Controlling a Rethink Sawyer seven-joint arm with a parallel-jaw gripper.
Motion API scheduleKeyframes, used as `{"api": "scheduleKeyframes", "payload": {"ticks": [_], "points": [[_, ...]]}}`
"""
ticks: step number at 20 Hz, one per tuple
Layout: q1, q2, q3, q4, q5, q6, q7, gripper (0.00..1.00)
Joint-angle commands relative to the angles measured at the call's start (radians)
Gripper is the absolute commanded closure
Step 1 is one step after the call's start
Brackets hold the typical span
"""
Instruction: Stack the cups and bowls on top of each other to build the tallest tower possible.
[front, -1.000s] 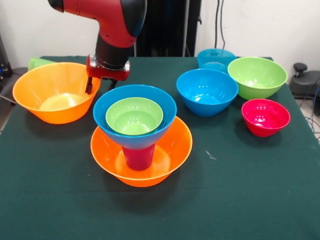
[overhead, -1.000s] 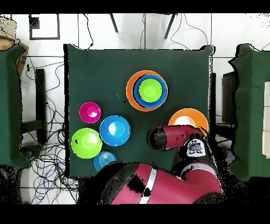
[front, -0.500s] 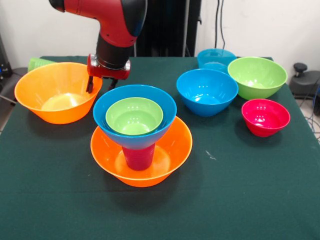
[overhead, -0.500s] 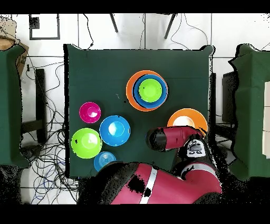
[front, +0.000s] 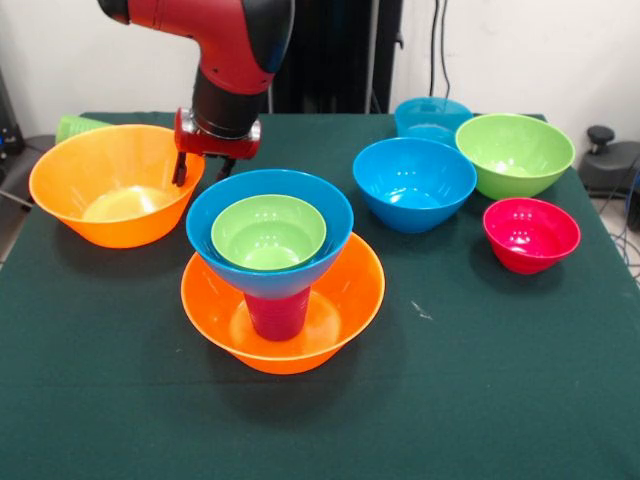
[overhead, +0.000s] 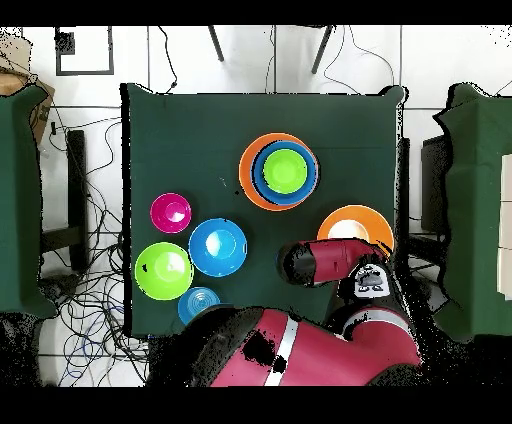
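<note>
My gripper (front: 199, 172) is open by the loose orange bowl's (front: 112, 184) rim, at the tower's (front: 270, 262) ten o'clock; next I'd lift it.

Dark green table (front: 500, 400), floor cables (overhead: 85, 300).

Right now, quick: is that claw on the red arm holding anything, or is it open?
Gripper: it hangs by the rim of the glossy orange plastic bowl standing alone; it is open, not gripping that rim.
</note>
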Motion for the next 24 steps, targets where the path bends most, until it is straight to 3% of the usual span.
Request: {"api": "scheduleKeyframes", "payload": {"ticks": [1, 3, 4, 16, 24], "points": [[0.001, 0.028, 0.083, 0.045, 0.015, -0.027, 0.107, 0.00], [0.000, 0.027, 0.086, 0.040, 0.015, -0.017, 0.099, 0.00], [0.001, 0.027, 0.087, 0.039, 0.014, -0.013, 0.096, 1.00], [0.005, 0.022, 0.090, 0.038, 0.007, -0.003, 0.078, 1.00], [0.048, -0.003, 0.036, 0.031, 0.001, -0.002, 0.110, 1.00]]}}
